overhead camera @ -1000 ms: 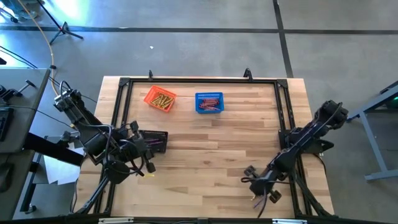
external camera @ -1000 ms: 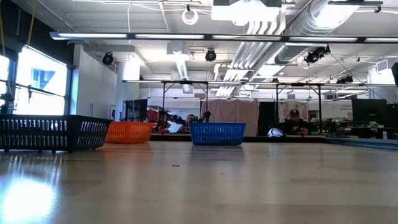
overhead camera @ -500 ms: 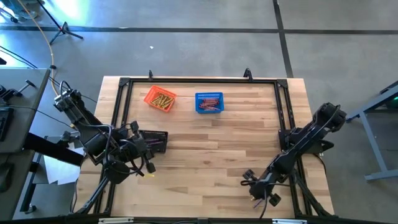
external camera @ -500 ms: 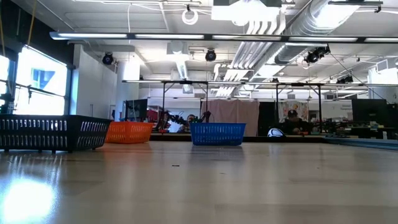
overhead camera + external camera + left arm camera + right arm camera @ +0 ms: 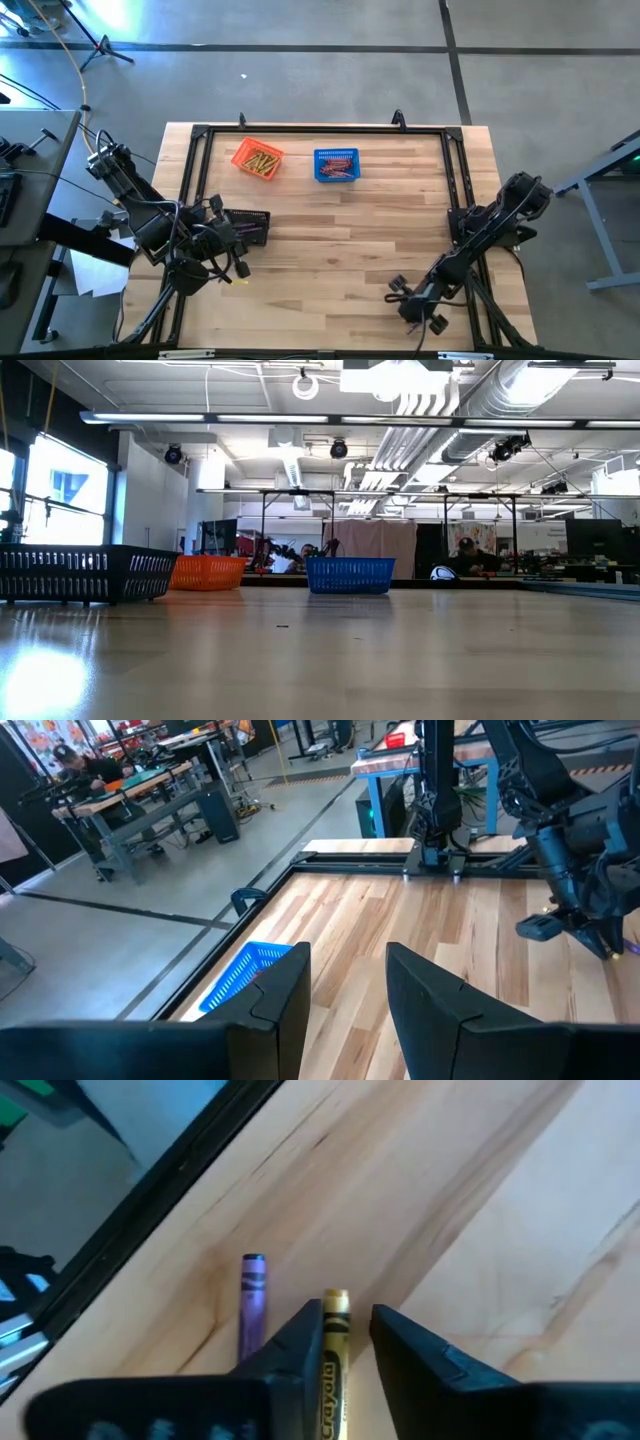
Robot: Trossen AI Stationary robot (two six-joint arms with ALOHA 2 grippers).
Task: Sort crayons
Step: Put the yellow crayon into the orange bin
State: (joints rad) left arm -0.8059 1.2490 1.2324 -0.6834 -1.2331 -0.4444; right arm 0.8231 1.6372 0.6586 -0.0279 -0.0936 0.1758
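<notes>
Quick status from my remote seat. My landmark is the blue mesh plastic basket (image 5: 336,165) at the far side of the light wooden table (image 5: 330,260).

The right gripper (image 5: 347,1312) is well apart from the blue basket, down at the table's near edge on the right arm's side. Its two dark fingers (image 5: 300,1355) sit spread either side of a yellow paper-wrapped crayon (image 5: 335,1342) lying flat on the wood. One finger is right against the crayon and I can see a gap to the other, so I'd call it straddling, not pinching. A purple crayon (image 5: 252,1302) lies on the table just beside the yellow one, outside the fingers and roughly parallel to it.

The left gripper (image 5: 348,1010) is off toward the left arm's side and nearer the arms than the blue basket. Its fingers stand apart with nothing between them, and it points across the table.

Just beside the blue basket, on the left arm's side, is an orange mesh basket (image 5: 258,159) with yellow crayons (image 5: 262,161) in it. The blue basket itself holds reddish crayons (image 5: 338,170). A black mesh basket (image 5: 248,227) stands nearer the arms than the blue one, right by the left gripper. I can see purple crayons inside it.
</notes>
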